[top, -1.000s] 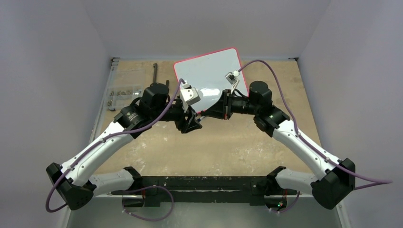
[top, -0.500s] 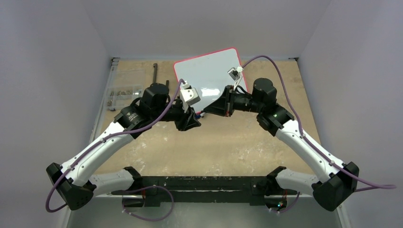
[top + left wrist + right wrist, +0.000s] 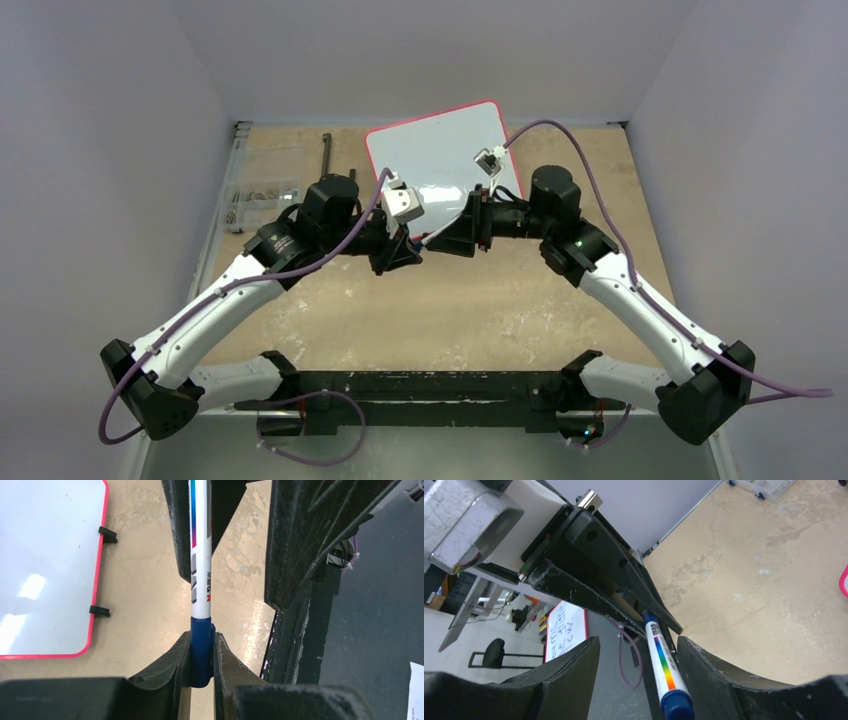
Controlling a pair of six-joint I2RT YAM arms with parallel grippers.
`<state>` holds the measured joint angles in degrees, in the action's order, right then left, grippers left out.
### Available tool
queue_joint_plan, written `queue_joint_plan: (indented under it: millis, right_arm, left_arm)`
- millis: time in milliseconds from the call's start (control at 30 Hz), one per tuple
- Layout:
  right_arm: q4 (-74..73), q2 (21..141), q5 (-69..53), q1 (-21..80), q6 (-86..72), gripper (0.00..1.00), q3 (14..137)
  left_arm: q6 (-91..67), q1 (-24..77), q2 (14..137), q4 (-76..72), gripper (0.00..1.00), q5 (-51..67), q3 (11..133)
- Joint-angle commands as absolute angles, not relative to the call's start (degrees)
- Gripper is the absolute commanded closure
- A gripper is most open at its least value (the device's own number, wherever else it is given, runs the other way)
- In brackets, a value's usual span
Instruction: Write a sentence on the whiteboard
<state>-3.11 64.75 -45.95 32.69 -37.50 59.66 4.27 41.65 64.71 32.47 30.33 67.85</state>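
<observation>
Left hand (image 3: 201, 647) is pinched shut on the blue end of a marker (image 3: 200, 555), its two fingers (image 3: 167, 670) pressing that end from both sides. From there the white barrel, with a rainbow band and dark print, runs straight into the right hand (image 3: 639, 647). That hand's jaws stand apart around the barrel, with one finger just beside it and the other well clear, so it is open and not clamped on the marker. From the right wrist, the marker lies between the spread fingers, nearer one of them. A second blue end sits close to the camera, and the far end is caught in the left hand's tips.

Both hands meet tip to tip in the air over the middle of the tabletop (image 3: 480, 310). The whiteboard (image 3: 440, 150) lies on the far side of the tabletop, just behind the hands and turned a little askew, with a pink frame around a glossy white face. Two black feet (image 3: 107, 534) stick out from one long edge. A clear box (image 3: 262, 200) of small parts sits near the far-left edge, and a black rod (image 3: 327, 155) lies between it and the board.
</observation>
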Motion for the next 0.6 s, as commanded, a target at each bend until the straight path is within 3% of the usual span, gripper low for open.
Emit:
queue_joint_plan:
  millis: [0,567]
  right_arm:
    - [-5.9,63.8,-50.1,32.9,-34.9,0.41,61.9]
    - [-2.7,67.1,-52.1,32.9,-37.2,0.53,62.2]
  left_arm:
    - [6.6,41.4,63.9,32.3,1.0,29.2,68.9]
    - [9.0,41.5,64.7,33.4,1.0,33.6,69.0]
